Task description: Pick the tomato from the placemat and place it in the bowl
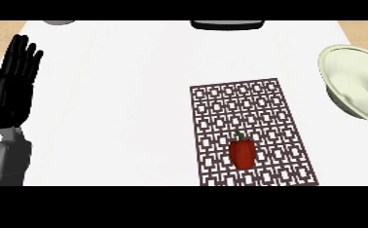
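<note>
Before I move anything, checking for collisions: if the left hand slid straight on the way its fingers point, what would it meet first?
Probably nothing: the left hand points past bare counter; a grey object sits slightly right.

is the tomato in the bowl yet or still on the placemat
Still on the placemat: the red tomato lies on its patterned surface near the lower end. The pale bowl sits apart at the right edge.

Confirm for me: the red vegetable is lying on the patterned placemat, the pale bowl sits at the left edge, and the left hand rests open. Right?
Not quite. In the head view the pale bowl sits at the right edge, not the left. The rest holds: the red vegetable lies on the patterned placemat, and the left hand rests open at the left edge.
</note>
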Controlling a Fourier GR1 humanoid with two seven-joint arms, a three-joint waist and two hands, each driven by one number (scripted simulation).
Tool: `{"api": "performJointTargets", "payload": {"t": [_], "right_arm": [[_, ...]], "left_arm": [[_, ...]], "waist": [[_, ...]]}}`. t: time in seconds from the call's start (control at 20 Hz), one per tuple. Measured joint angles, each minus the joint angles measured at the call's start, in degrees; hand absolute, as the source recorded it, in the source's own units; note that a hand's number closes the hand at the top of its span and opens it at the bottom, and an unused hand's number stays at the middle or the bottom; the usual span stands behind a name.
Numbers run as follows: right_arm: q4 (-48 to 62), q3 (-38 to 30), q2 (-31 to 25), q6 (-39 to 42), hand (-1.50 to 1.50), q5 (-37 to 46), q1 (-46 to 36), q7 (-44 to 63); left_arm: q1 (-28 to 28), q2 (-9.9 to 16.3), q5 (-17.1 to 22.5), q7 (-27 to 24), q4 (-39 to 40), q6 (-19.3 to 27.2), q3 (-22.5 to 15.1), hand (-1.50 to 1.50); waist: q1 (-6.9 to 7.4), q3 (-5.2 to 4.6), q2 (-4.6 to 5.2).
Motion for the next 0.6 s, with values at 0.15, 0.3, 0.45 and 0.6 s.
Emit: {"api": "performJointTargets", "payload": {"t": [0.15,0.3,0.45,0.6], "right_arm": [[2.2,0.4,-1.8,2.8,1.5,-2.7,-1.8,0.1],[3.0,1.8,-3.4,5.5,1.5,-4.7,-4.3,1.3],[2.9,3.9,-4.4,7.6,1.5,-6.4,-6.5,3.6],[1.8,6.8,-4.2,8.8,1.5,-7.5,-8.9,5.9]], "left_arm": [[-0.4,-0.5,-0.2,0.0,0.0,0.1,-0.6,0.0],[-1.9,-0.6,-0.7,0.2,0.8,0.3,-1.1,0.0],[-2.2,-0.6,-0.8,0.0,1.1,0.1,-1.3,0.0],[-2.8,-0.9,-1.0,-0.1,1.7,0.1,-1.7,0.0]], "waist": [[0.77,-0.08,0.02],[1.33,-0.17,0.15],[1.94,-0.26,0.15],[2.32,-0.32,0.21]]}}
